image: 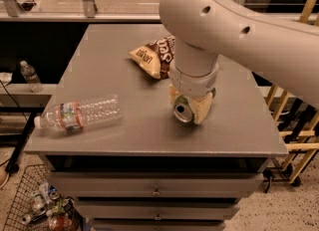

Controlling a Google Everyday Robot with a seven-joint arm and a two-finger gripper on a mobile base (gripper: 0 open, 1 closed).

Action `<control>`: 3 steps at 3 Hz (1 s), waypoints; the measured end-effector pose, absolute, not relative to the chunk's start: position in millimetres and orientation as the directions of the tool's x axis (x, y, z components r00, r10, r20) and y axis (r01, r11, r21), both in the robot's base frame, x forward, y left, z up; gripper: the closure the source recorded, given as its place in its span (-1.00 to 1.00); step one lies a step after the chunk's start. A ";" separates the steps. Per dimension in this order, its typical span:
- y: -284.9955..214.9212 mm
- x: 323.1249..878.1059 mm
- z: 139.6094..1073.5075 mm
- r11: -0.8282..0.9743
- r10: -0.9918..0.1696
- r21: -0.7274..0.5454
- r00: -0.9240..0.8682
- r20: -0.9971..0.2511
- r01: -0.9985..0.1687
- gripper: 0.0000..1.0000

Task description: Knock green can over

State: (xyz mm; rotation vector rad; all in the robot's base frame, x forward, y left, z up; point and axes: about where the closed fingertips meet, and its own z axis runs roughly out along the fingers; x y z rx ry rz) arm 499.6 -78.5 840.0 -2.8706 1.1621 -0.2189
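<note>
1 camera view carried the whole play. Down at the front-right part of the table [114, 143], the gripper [188, 109] sat low over the surface. Its 2 cream fingers [202, 109] were opening on either side of the green can [182, 112]. The can itself was well off upright: its silver top and pull-tab faced out toward the camera and the front edge, and only a sliver of green showed beside the wrist.

My read was that the tip was nearly done. To finish it cleanly, the gripper needed to lay the can the rest of the way onto its side, finish spreading the fingers, then lift straight up. That way the can would rest on the table and not get dragged or stood back up. A round can on its side could roll, and the front edge was near, so a gentle release looked wise.

Around it, the brown chip bag [151, 56] lay just behind the wrist, partly hidden by the big white arm [239, 31], near but not in the path. The clear water bottle [79, 114] lay on its side well apart at the left front, its cap past the table edge. Neither blocked the move. Below left, a wire basket [22, 197] of cans sat on the floor.
</note>
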 end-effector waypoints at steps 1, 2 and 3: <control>-78.6 499.5 840.4 -0.719 -0.695 -0.089 0.710 0.118 -0.689 -0.27; -78.8 499.2 840.8 -0.719 -0.695 -0.091 0.709 0.120 -0.689 -0.73; -78.9 499.0 841.2 -0.719 -0.695 -0.093 0.709 0.122 -0.689 -1.00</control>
